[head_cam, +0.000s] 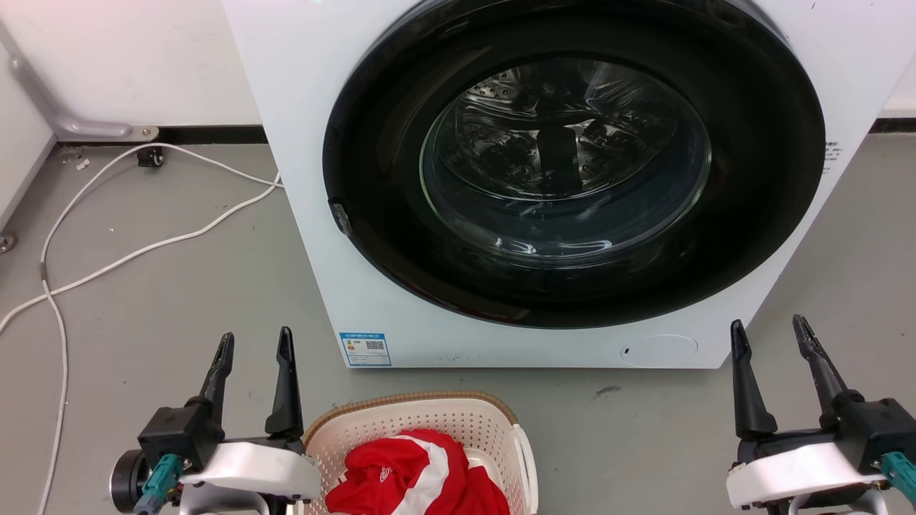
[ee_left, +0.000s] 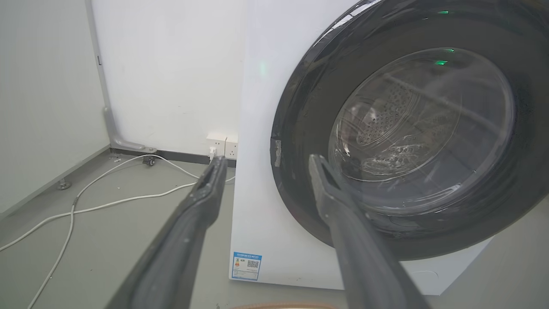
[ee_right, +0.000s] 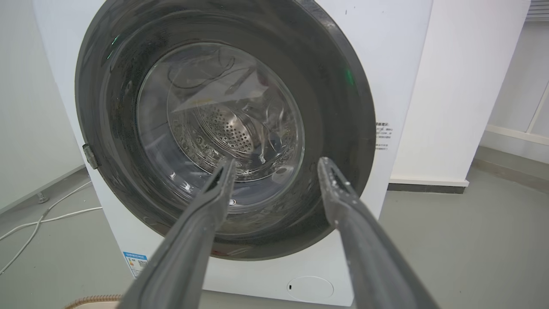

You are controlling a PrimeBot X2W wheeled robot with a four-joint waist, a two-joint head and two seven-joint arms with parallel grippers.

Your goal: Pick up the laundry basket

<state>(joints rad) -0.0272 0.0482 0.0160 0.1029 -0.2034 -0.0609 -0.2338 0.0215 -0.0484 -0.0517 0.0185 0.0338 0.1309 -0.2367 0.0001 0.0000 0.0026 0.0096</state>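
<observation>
Laundry basket (head_cam: 429,418), head view, holds red cloth (head_cam: 418,476); left gripper (head_cam: 256,335), right gripper (head_cam: 768,323) spread, empty.

laundry basket (head_cam: 422,422) before washing machine (head_cam: 300,179), garment (head_cam: 415,476) inside

- Blue sticker (head_cam: 365,349) with QR code, on the lower left front of washing machine (head_cam: 300,107); lettering too small to read.
- Printed lines (ee_right: 382,135) right of door (ee_right: 330,128) — illegible.

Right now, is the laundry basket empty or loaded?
Loaded: a red-and-white garment lies bunched inside the laundry basket; how full cannot be told, its near part is cut off.
</observation>
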